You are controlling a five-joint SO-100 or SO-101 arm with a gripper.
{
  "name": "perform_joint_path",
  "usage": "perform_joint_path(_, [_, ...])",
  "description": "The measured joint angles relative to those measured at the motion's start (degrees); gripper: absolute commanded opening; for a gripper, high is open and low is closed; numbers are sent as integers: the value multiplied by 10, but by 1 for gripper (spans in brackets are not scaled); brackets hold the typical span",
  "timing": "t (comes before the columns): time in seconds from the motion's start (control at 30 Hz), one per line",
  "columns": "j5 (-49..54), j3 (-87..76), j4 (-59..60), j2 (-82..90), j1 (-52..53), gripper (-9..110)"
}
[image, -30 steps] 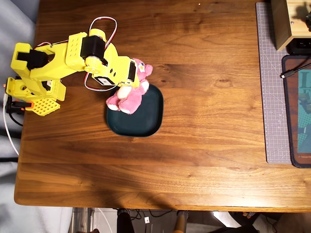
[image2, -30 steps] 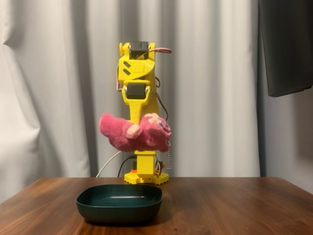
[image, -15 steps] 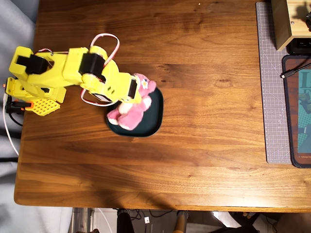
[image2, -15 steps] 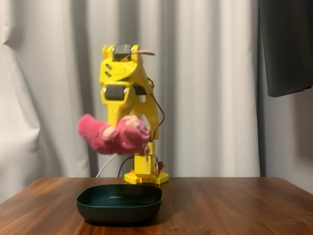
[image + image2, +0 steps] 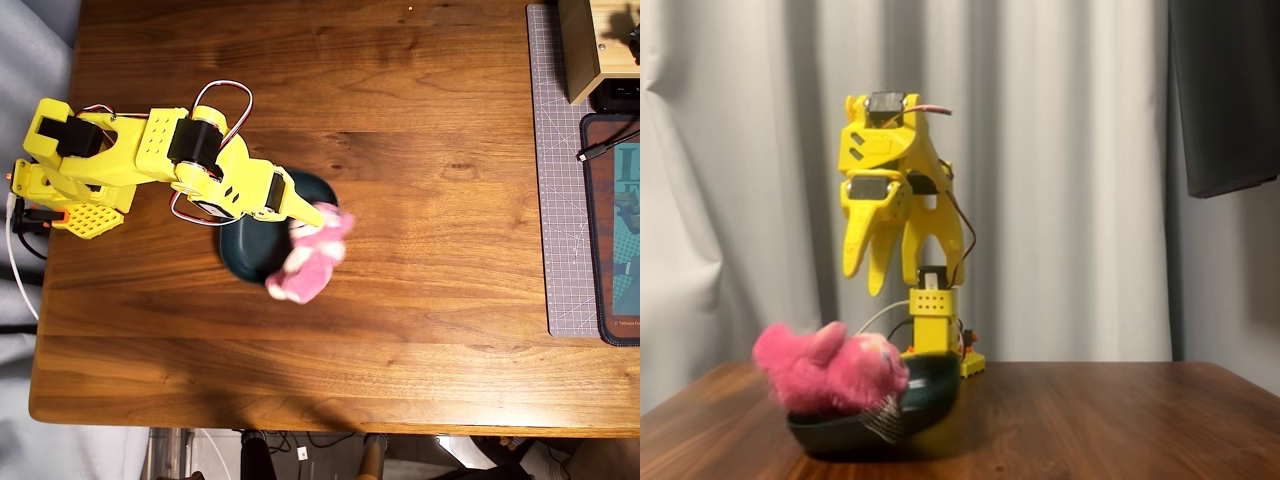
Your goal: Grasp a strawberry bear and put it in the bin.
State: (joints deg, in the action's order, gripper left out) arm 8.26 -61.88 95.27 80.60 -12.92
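Bear [image 5: 830,372] sits below your gripper [image 5: 868,280], slumped over the rim of the bin [image 5: 930,395], half hanging out. Fingers are spread and empty, raised well clear, so I'd guess you dropped it a bit off-center.

A: State the colours of the arm and plush.

B: The claw [image 5: 865,277] is bright yellow plastic with black motor blocks. The small fuzzy plush bear [image 5: 308,262] is pink with whitish patches.

A: And the supporting items?

B: The shallow rounded dish [image 5: 930,392] is dark teal. The wooden desk [image 5: 420,330] is warm brown with visible grain. The cutting mat [image 5: 556,200] is grey, gridded.
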Motion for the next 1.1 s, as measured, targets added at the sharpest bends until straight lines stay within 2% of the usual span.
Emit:
perform_joint_path(0.07, [0,0,7,0,10,19])
perform_joint_path(0.1, [0,0,11,0,14,7])
perform_joint_path(0.13, [0,0,16,0,17,5])
perform_joint_path(0.3, [0,16,47,27,26,3])
perform_joint_path(0.47, [0,-25,47,232,54,5])
perform_joint_path(0.57, [0,-152,21,427,93,7])
perform_joint_path(0.67, [0,-353,-61,659,131,7])
perform_joint_path(0.8, [0,-627,-165,925,130,7])
perform_joint_path(0.93, [0,-878,-258,976,131,8])
perform_joint_path(1.1, [0,-1055,-274,1078,134,14])
